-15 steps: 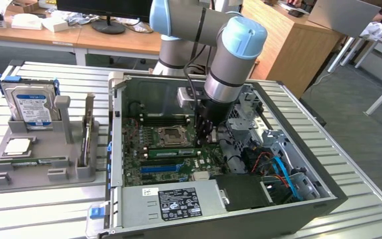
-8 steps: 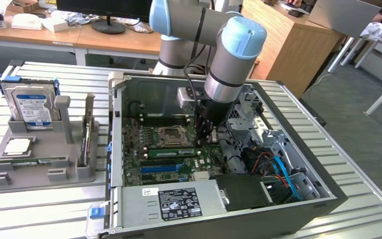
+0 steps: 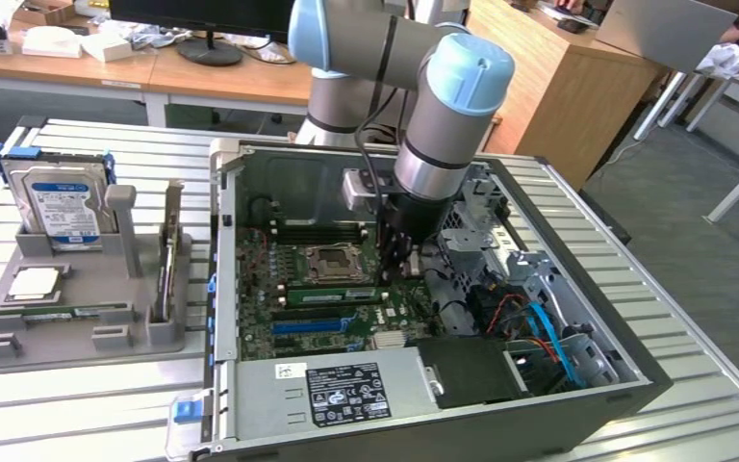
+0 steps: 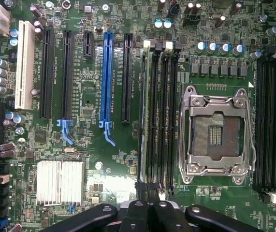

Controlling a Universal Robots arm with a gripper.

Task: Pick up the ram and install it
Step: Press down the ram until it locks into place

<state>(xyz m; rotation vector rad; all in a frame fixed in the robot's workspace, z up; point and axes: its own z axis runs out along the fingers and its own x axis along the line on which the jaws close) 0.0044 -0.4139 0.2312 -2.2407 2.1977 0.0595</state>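
In the exterior view the robot arm [image 3: 453,106] is cut off by the top edge, and it hides part of the motherboard [image 3: 331,289] behind it. The hard drive label [image 3: 64,207] is too small to read. In the wrist view the gripper [image 4: 149,212] is cut off by the frame's bottom edge.

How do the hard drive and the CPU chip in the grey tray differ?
The hard drive stands upright in its holder; the CPU chip lies flat. The hard drive is larger and carries a blue-white label; the CPU chip is a small, plain silver square. Both sit in the grey tray, on the exterior view's left of the computer case.
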